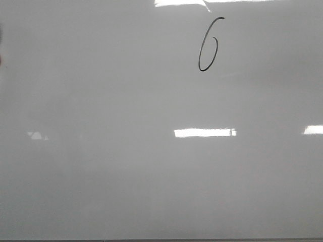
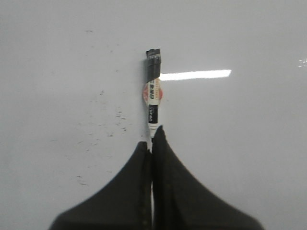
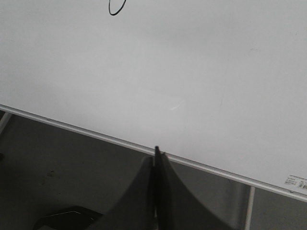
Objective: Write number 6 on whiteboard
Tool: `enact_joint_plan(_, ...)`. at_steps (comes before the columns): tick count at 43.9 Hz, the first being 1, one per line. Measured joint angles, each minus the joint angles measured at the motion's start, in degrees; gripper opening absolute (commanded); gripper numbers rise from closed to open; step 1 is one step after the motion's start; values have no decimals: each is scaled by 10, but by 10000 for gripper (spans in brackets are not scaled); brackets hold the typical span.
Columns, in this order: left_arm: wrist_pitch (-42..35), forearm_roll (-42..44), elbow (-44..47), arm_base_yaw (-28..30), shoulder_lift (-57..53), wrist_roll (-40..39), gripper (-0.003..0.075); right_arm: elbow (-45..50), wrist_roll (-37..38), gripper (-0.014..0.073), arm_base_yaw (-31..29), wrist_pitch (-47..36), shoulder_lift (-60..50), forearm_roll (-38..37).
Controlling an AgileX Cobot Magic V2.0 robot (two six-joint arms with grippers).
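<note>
Plainly, the whiteboard [image 1: 126,166] fills almost the whole front view, glossy and grey-white, with bright rectangular glare near the centre and at the three o'clock edge. The number 6 [image 1: 208,45] sits toward one o'clock of that view, a thin black slanted digit with a narrow oval loop and a curved tail on top, well apart from the lower edge of the board. Neither arm appears in the front view.

In the left wrist view, the left pincer [image 2: 152,136] is closed tight, its two dark fingers [image 2: 180,191] shut on nothing, with a marker [image 2: 152,103] on the board beyond their tips. The marker has a white labelled body with a red patch and a black tip end, and it rests on the whiteboard [image 2: 249,143]. Faint dark specks and smudges mark the board surface beside the marker.

In the right wrist view, the right pincer [image 3: 157,153] has its dark fingers [image 3: 182,196] drawn together with only a hairline seam between them, and nothing shows between them. It hangs just off the whiteboard's [image 3: 192,72] metal-framed edge, over a dark grey floor [image 3: 57,163]. Only the lower loop of the number 6 [image 3: 115,9] shows at the frame's border, far from this pincer.
</note>
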Motion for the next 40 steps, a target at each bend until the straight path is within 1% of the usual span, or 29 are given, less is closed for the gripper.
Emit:
enact_joint_plan(4,-39,-5,50,17,-29,9,-20,0,0,-67,0,0,0,0)
enact_joint_plan(12,-119,18,146,20,-86,5,-20,0,0,-67,0,0,0,0)
enact_joint_plan(23,-230,65,244,20,-142,-45,-20,0,0,-67,0,0,0,0)
enact_joint_plan(28,-277,71,275,20,-151,-53,-20,0,0,-67,0,0,0,0)
enact_joint_plan(32,-298,74,276,21,-151,-54,-20,0,0,-67,0,0,0,0)
enact_joint_plan(40,-317,75,276,18,-151,-55,-20,0,0,-67,0,0,0,0)
